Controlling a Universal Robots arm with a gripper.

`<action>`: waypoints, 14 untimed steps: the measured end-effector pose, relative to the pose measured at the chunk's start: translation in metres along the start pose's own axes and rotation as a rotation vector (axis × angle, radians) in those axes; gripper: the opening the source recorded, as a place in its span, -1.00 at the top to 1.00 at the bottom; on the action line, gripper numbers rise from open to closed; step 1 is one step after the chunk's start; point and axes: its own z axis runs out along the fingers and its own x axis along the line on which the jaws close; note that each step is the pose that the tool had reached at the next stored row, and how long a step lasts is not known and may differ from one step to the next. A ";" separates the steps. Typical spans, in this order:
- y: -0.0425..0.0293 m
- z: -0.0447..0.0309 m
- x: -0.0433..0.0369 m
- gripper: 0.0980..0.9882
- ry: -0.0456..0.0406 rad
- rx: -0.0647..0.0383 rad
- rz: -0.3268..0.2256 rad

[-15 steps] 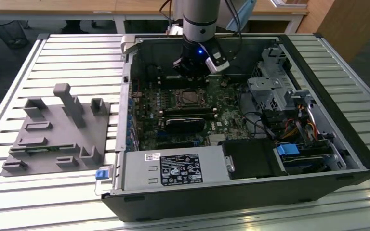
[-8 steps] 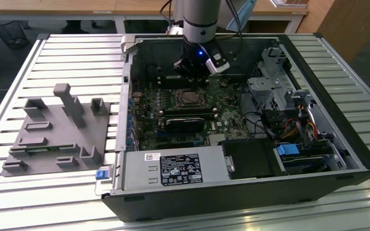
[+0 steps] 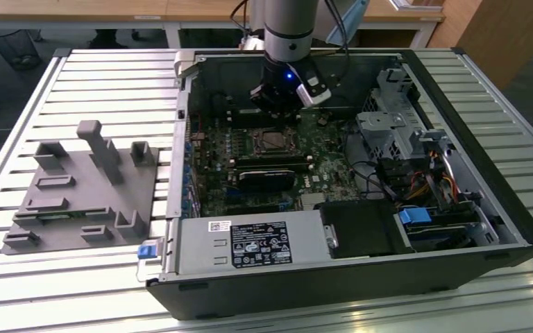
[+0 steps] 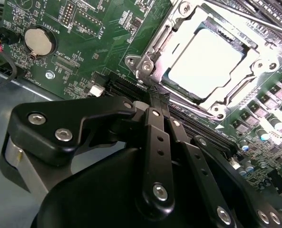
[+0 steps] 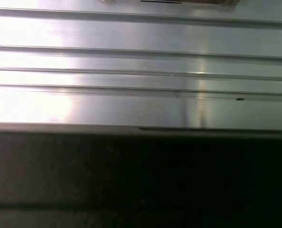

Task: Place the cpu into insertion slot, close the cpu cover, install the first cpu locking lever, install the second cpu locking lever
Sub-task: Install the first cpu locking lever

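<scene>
circuit board (image 4: 107,52) beside the gripper (image 4: 156,102): green with white print | gripper: black, silver screws | cpu (image 4: 205,59) ahead of it: pale silvery | cpu cover (image 4: 152,59): shiny silver | table (image 3: 100,83): ribbed silver | fixture (image 3: 81,191): grey

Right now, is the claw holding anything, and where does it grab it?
Nothing seems held: the claw looks closed and empty beside the cpu cover, with the cpu already seated.

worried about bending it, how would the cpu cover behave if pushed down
The cpu cover looks like thin sheet metal around a wide window, so probably light and springy. It lies flat round the cpu, so a push likely meets little give. Its bare metal looks slippery.
</scene>
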 end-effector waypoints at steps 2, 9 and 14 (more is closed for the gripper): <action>0.0000 0.0001 0.0000 0.98 0.0000 0.004 0.000; -0.0003 0.0024 0.0001 0.98 0.0008 0.028 -0.001; -0.0003 0.0029 0.0000 0.98 0.0006 0.030 -0.001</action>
